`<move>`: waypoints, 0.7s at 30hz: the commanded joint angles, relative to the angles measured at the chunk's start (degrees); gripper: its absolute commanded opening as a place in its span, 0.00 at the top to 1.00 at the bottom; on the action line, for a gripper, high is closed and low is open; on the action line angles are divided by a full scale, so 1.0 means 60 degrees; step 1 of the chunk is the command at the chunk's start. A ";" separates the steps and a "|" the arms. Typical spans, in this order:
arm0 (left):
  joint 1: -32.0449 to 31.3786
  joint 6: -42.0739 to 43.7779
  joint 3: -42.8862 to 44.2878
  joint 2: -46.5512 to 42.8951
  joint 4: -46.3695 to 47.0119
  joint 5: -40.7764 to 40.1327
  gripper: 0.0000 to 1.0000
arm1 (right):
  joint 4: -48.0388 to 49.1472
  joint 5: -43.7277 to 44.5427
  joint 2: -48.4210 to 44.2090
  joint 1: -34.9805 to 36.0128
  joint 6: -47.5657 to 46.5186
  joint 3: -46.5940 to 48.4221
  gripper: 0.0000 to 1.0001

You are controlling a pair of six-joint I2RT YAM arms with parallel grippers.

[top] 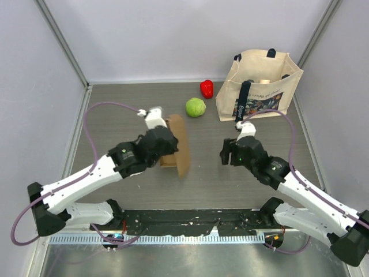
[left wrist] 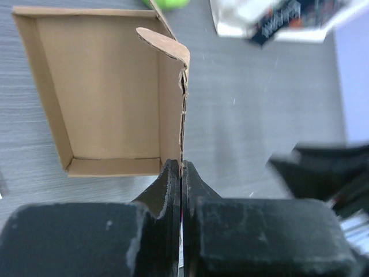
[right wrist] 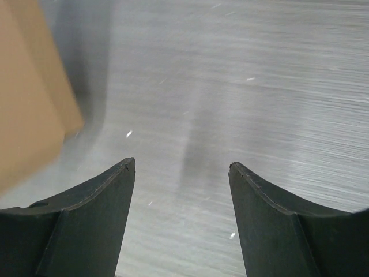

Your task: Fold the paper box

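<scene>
Checking the top view first: the paper box (top: 180, 144) is held up left of centre above the table (top: 207, 184), well apart from the tote bag (top: 259, 86), the round green vegetable (top: 195, 107) and the red pepper (top: 206, 88) at the far side. It shows as a narrow brown strip. Its long axis runs far to near, with the near end leaning slightly right. One panel seems to stand on edge; which one I cannot tell. The left gripper (top: 167, 147) is against the box's left side. The right gripper (top: 226, 153) is off to the right, apart from the box. Left wrist view: the box (left wrist: 98, 98) reads as a shallow tray, low walls creased up, open face toward the camera, long side running away from the fingers. The left gripper (left wrist: 181, 173) is pinched tight on the near end of the right-hand wall, cardboard edge between the fingers, no gap. A rounded tab (left wrist: 158, 40) at that wall's far end curls inward, not tucked. Right wrist view: the right gripper (right wrist: 181, 173) is spread wide with nothing in it, bare table beneath. The box (right wrist: 29, 115) is a brown blur at the left edge, clear of the fingers. Judgement: partway. The tray walls are formed; tucking the tab and closing the lid are left.
</scene>
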 commanded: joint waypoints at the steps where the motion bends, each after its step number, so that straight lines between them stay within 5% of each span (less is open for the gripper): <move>1: 0.1315 -0.3435 0.0389 -0.0916 -0.0709 0.0110 1.00 | 0.1472 -0.0007 0.0026 0.2237 -0.0693 -0.0324 0.29; 6: 0.3073 -0.6347 0.1412 -0.0332 -0.2784 0.1089 1.00 | 0.3098 0.0082 0.0406 0.3987 -0.1498 -0.0719 0.29; 10: 0.3718 -0.7290 0.2671 0.0869 -0.5053 0.1910 1.00 | 0.3890 0.0360 0.1006 0.4618 -0.2039 -0.0574 0.28; 21: 0.4188 -0.8507 0.2176 0.1412 -0.5264 0.2512 1.00 | 0.6088 0.2074 0.2836 0.5703 -0.3754 0.0728 0.29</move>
